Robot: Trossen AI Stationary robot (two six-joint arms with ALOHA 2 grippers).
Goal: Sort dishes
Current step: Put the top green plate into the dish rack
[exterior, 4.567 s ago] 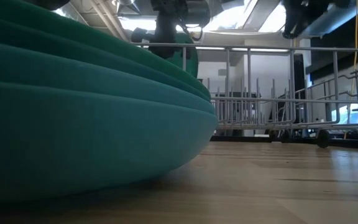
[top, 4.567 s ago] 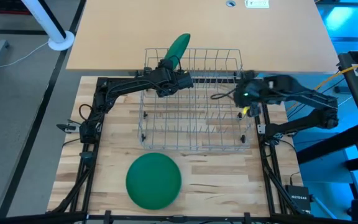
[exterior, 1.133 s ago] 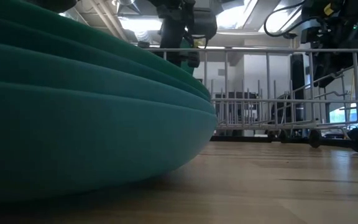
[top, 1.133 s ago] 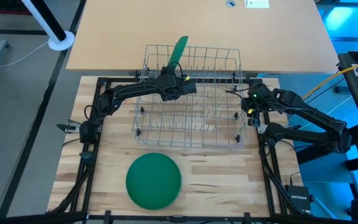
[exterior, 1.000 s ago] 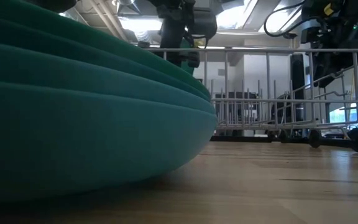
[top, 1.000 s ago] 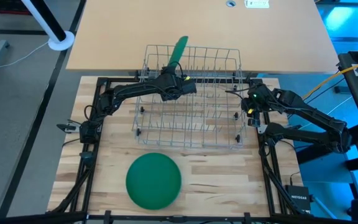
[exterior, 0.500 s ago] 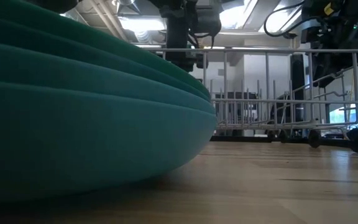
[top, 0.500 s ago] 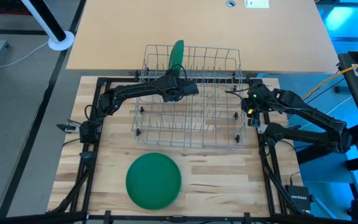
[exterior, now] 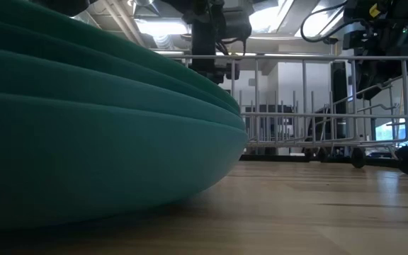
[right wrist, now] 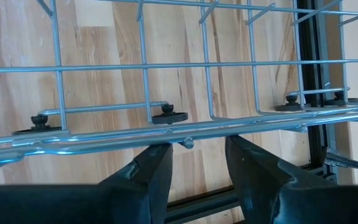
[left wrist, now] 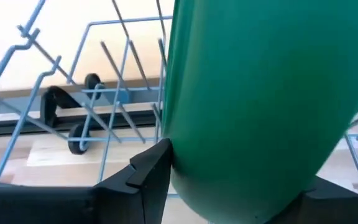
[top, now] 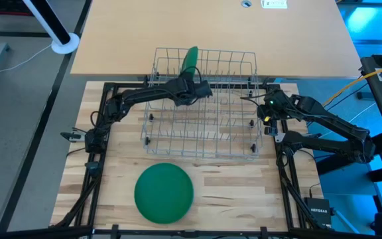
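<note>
One green plate (top: 190,58) stands on edge over the far left part of the wire rack (top: 204,51), between the fingers of my left gripper (top: 192,85), which is opening. In the left wrist view the plate (left wrist: 260,93) fills the gap at my left gripper (left wrist: 241,177), with rack tines behind it. A stack of green plates (top: 164,192) lies flat near the table's near edge and looms large in the low view (exterior: 83,127). My right gripper (top: 260,114) is open at the rack's right rim. My left gripper is opening around the part of the plate's rim nearest the arm (left wrist: 185,180), one finger (left wrist: 148,171) on each face. It reaches in from the near left, over the rack's top. The plate stands almost upright; I cannot tell whether its lower edge touches the rack. My right gripper (right wrist: 197,155) comes down on the rack's right rim wire (right wrist: 229,127), which runs across both fingertips. I cannot tell whether the fingers touch it.
The rack (exterior: 303,58) stands on small black feet on the wooden slat table, its tines mostly bare. Black frame rails run along the table's left and right sides. A smooth tan board lies beyond the rack. Bare wood lies right of the plate stack.
My left gripper has moved slightly toward the table's right and turned the plate from a lean to nearly upright over the rack's far left part. The stack has kept still; the right gripper has come down and turned.
</note>
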